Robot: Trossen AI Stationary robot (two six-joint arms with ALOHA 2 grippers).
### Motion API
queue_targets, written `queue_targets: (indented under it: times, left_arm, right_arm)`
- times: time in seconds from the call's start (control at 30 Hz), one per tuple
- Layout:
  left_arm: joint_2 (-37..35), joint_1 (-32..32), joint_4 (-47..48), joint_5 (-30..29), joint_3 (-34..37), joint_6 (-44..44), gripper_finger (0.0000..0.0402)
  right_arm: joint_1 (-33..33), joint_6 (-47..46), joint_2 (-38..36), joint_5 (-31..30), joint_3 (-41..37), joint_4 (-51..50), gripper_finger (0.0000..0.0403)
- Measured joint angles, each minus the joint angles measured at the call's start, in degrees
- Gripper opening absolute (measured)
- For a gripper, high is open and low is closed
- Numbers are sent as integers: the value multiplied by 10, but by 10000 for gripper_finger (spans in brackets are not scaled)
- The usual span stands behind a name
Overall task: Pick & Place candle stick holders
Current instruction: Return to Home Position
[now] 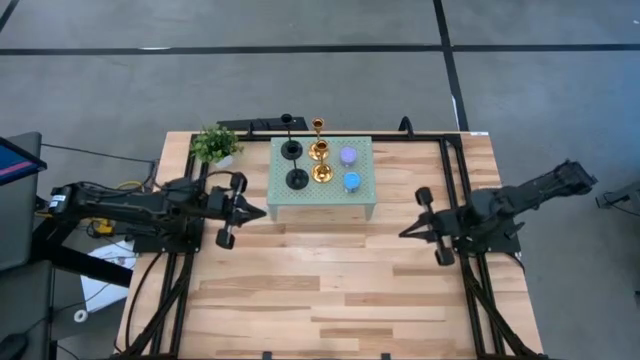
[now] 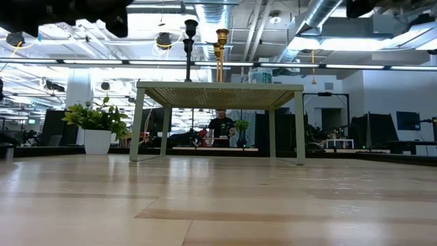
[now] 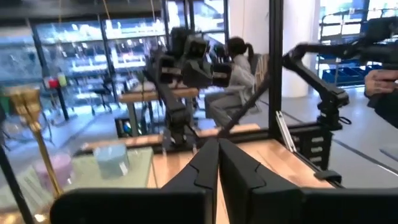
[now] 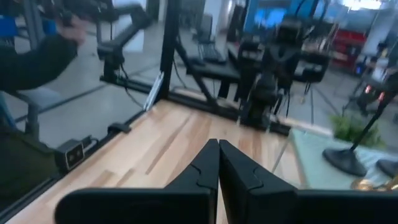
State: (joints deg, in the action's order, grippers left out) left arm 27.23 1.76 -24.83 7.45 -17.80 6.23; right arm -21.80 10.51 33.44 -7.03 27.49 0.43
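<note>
Six candle stick holders stand by their bases on the mint-green perforated stand [image 1: 322, 180]: two black ones [image 1: 296, 178] [image 1: 290, 148], two gold ones [image 1: 321, 172] [image 1: 318, 148], a lilac one [image 1: 348, 156] and a blue one [image 1: 351, 182]. My left gripper [image 1: 262, 212] is shut and empty just left of the stand. My right gripper [image 1: 404, 233] is shut and empty to the right of the stand. In the left wrist view the blue holder [image 3: 112, 159] and a gold stem [image 3: 34, 134] show.
A small green potted plant [image 1: 216, 145] stands at the stand's far left corner. Bare wooden tabletop [image 1: 330, 290] lies in front of the stand. Black frame rails [image 1: 455, 180] run along the table's sides. A person shows beyond the table in the low view.
</note>
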Motion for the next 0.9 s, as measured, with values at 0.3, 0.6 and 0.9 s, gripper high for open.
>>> queue_targets:
  times: [0.3,0.6,0.9]
  left_arm:
    - [-61,44,35,-65,0,38,5]
    - [-129,106,89,-109,0,41,5]
    - [-197,185,169,-109,0,39,4]
  right_arm:
    - [31,14,-103,27,-11,-24,0]
    - [32,14,-145,28,-12,-63,0]
    - [31,30,-222,28,-29,-79,0]
